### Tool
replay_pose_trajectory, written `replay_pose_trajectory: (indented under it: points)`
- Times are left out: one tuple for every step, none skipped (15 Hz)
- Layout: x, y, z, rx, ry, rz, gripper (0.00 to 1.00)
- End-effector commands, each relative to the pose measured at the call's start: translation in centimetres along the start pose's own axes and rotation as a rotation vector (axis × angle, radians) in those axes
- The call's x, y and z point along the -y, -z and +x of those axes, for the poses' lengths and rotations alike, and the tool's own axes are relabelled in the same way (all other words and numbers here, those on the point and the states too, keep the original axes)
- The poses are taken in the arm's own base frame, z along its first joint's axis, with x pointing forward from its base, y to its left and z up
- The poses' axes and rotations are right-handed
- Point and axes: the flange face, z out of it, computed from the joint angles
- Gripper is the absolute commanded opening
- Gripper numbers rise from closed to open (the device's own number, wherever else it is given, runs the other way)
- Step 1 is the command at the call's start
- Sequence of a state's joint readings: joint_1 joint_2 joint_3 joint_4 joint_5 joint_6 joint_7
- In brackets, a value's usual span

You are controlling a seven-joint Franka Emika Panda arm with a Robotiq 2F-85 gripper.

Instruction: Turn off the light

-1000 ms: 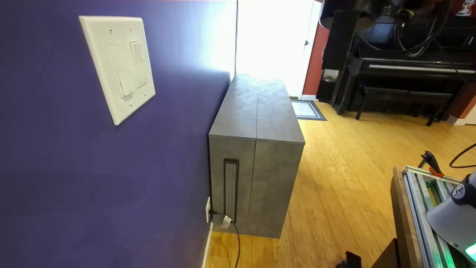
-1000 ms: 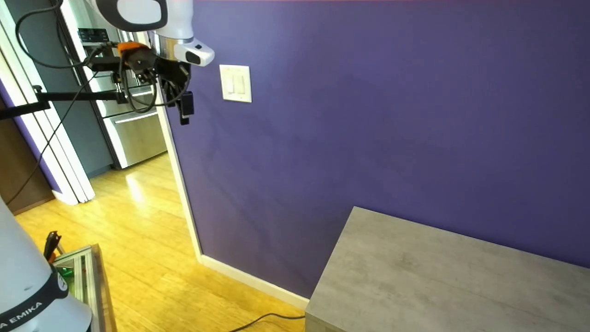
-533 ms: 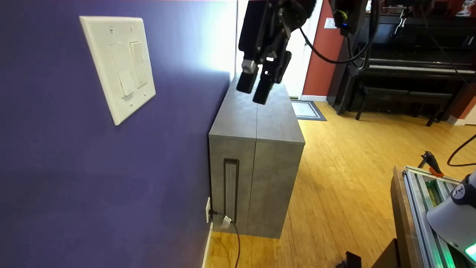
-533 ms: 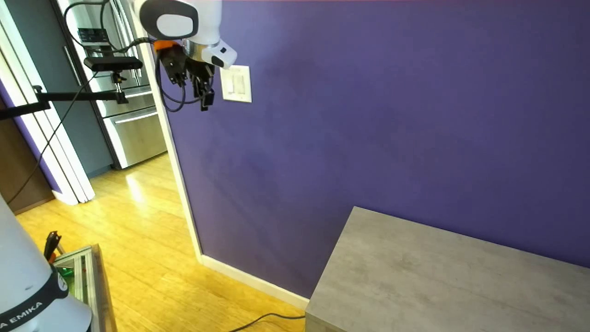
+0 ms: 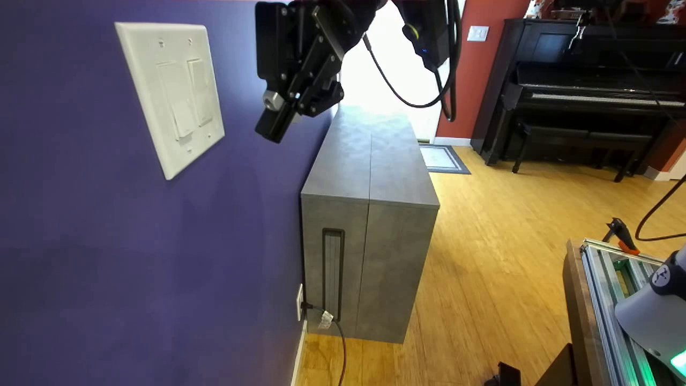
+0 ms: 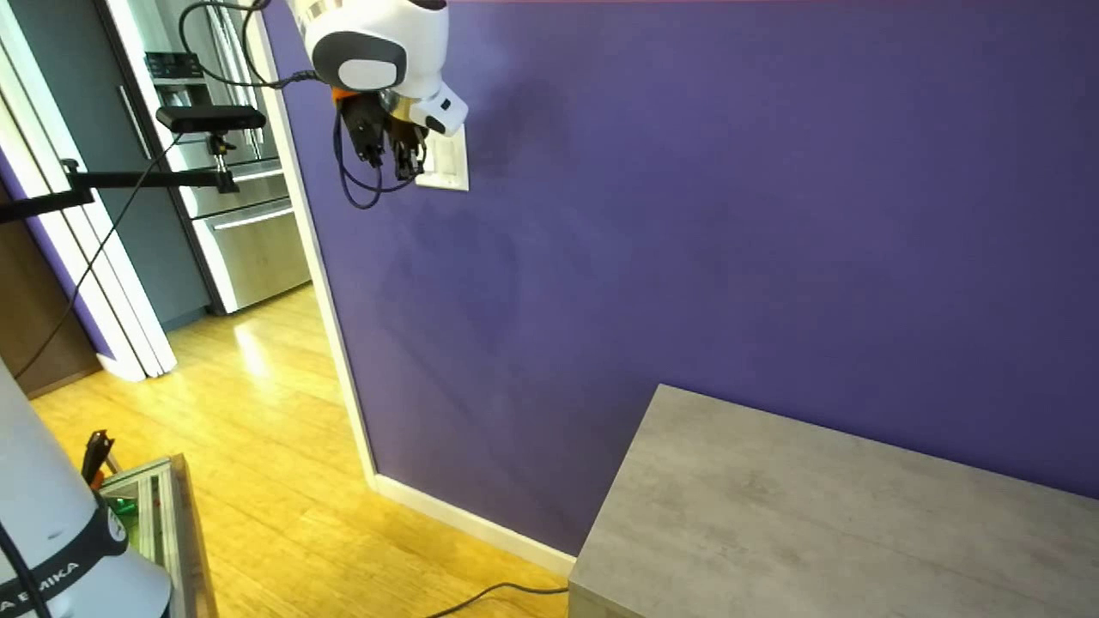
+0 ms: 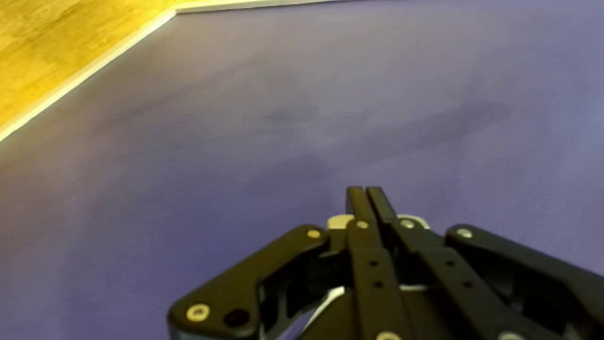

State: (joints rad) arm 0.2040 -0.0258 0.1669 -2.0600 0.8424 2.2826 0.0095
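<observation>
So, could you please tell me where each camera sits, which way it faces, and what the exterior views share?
In an exterior view: beside the purple wall, looking along it past the switch plate, a piano beyond; gripper and robot base show.
In an exterior view: out from the wall, facing it at a slant, grey cabinet at lower right; white wrist, gripper and base show.
Wrist view: on the wrist, facing the purple wall; the gripper's fingers show.
Both exterior views share wall, switch plate, cabinet, gripper and base.
</observation>
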Motion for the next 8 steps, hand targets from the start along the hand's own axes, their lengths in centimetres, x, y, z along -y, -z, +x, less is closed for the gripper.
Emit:
replay_pose_trajectory:
  points:
    - [0.21,-0.26,0.46,0.002,0.002,0.011,0.02]
    - [0.28,-0.56,0.86,0.004,0.006,0.017,0.01]
    - [0.34,-0.72,1.14,0.005,0.008,0.02,0.01]
    - [0.38,-0.82,1.32,0.005,0.008,0.021,0.01]
    - [0.4,-0.85,1.37,0.005,0.009,0.021,0.01]
    - [0.42,-0.84,1.38,0.005,0.009,0.021,0.01]
    - [0.44,-0.84,1.38,0.005,0.01,0.022,0.01]
    - [0.45,-0.83,1.38,0.005,0.01,0.022,0.0]
